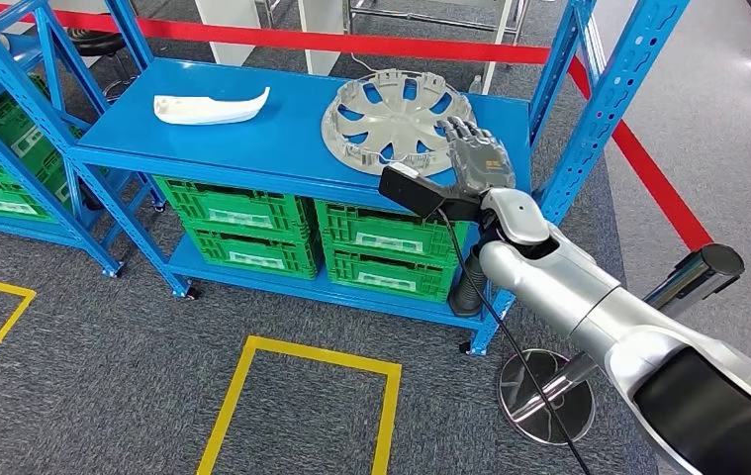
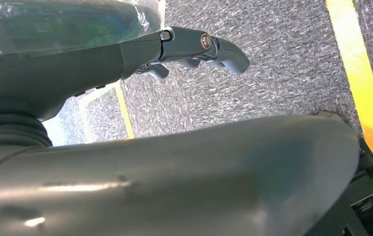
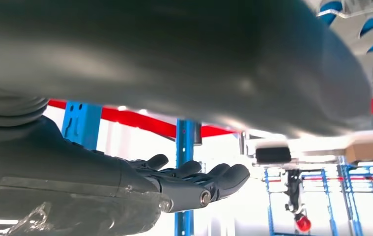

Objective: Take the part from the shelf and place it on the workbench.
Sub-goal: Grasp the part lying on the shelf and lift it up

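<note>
Head view: high on the body, angled forward and down onto the blue shelf point(image 1: 292, 139) across the upper half of the frame, grey carpet below, right arm entering from lower right.

Left wrist view: very close behind the left hand point(image 2: 194, 49), aimed at carpet with yellow floor tape point(image 2: 361, 88) at the right edge.

Right wrist view: close behind the right hand point(image 3: 184, 184), facing blue shelf uprights and red tape, both shared with the head view.

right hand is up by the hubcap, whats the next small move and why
Probably ease the right hand forward and close on the rim of the hubcap. Its fingers are spread and holding nothing at the near right edge of the hubcap, which lies flat on the blue shelf.
</note>
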`<state>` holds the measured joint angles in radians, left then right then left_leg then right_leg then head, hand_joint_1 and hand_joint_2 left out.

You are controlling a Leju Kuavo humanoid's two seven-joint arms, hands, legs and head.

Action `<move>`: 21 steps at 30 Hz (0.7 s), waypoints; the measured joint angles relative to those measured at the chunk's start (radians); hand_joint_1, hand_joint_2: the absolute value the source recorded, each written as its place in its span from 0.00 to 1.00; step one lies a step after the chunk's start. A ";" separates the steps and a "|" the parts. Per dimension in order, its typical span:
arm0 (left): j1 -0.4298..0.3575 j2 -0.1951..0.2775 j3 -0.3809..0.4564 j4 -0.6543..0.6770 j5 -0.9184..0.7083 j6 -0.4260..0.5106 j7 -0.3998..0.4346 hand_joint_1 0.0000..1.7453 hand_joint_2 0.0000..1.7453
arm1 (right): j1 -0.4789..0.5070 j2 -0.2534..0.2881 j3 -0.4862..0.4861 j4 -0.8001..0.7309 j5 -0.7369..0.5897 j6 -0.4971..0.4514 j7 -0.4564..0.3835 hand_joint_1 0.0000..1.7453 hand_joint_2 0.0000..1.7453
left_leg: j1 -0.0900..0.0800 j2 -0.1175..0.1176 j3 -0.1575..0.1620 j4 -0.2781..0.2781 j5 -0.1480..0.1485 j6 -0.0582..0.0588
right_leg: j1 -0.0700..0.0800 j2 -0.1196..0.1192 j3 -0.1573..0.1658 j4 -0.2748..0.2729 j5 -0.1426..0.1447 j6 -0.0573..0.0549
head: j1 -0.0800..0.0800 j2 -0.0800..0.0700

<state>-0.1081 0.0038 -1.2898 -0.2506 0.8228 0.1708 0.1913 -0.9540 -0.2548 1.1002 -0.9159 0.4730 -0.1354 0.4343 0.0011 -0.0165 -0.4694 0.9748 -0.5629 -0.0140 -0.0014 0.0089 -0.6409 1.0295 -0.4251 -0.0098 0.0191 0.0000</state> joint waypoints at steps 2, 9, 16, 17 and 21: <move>0.000 0.000 0.000 0.000 0.000 0.001 -0.002 0.00 0.00 | 0.005 0.000 -0.002 0.000 0.000 0.002 -0.006 0.00 0.00 | 0.000 0.000 0.000 0.000 0.000 0.000 | 0.000 0.000 0.000 0.000 0.000 0.000 | 0.000 0.000; 0.000 0.000 0.000 0.000 0.002 0.003 -0.003 0.00 0.00 | 0.008 0.000 -0.004 0.000 -0.004 0.003 -0.014 0.00 0.00 | 0.000 0.000 0.000 0.000 0.000 0.000 | 0.000 0.000 0.000 0.000 0.000 0.000 | 0.000 0.000; 0.000 0.001 0.000 0.000 0.002 0.000 0.001 0.00 0.00 | 0.014 -0.002 -0.004 0.000 -0.008 0.008 -0.023 0.00 0.00 | -0.004 -0.001 -0.002 0.003 0.001 0.009 | -0.006 0.000 0.001 -0.007 0.006 0.008 | -0.001 0.000; -0.001 0.001 0.000 0.000 0.002 -0.001 0.003 0.00 0.00 | 0.015 -0.002 -0.005 0.000 -0.008 0.010 -0.026 0.00 0.00 | -0.004 0.000 0.000 -0.004 0.005 0.015 | -0.007 0.000 0.003 -0.013 0.009 0.012 | -0.001 0.000; -0.001 -0.001 0.000 0.000 0.002 -0.004 0.006 0.00 0.00 | 0.018 -0.004 -0.008 0.001 -0.008 0.019 -0.044 0.00 0.00 | 0.009 0.007 0.026 -0.055 0.026 0.026 | -0.007 -0.002 -0.045 0.076 -0.032 0.022 | 0.002 0.000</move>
<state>-0.1096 0.0030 -1.2898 -0.2506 0.8245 0.1665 0.1971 -0.9359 -0.2585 1.0919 -0.9150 0.4650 -0.1165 0.3900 0.0101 -0.0096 -0.4432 0.9201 -0.5371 0.0116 -0.0082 0.0070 -0.6860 1.1050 -0.4573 0.0124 0.0209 0.0000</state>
